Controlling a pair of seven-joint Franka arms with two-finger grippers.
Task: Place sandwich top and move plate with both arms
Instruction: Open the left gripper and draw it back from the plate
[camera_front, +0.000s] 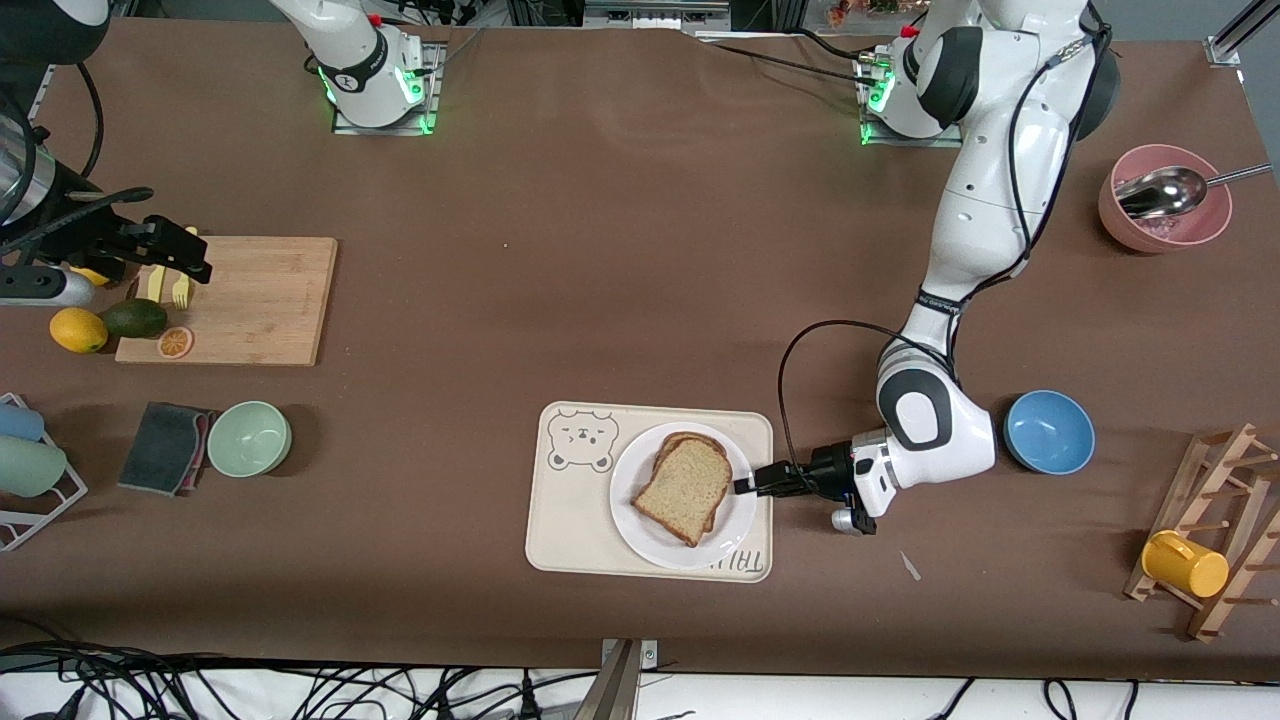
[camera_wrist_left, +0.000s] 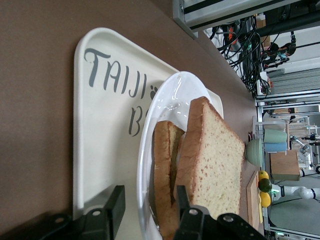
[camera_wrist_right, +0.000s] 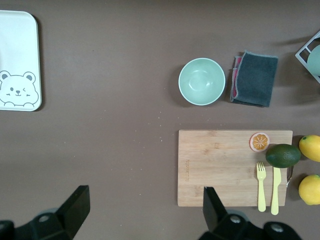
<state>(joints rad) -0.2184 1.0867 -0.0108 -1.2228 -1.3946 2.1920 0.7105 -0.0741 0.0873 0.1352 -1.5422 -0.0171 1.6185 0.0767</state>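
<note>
Resting on the lower slice, the sandwich top (camera_front: 684, 489) is seen on the plate (camera_front: 650, 535), low centre of the front view, on the bear-print tray (camera_front: 560, 520). The left gripper (camera_front: 745, 486) is spread astride the plate rim, presumably for lifting. The right gripper (camera_front: 195, 262), spread, waits over the cutting board (camera_front: 265, 300), upper left.

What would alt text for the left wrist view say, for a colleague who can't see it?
The left gripper, fingers open, straddles the rim of a white plate holding two stacked bread slices, the top slice leaning on the one under it. The plate sits on a cream tray with dark lettering, on a brown table.
</note>
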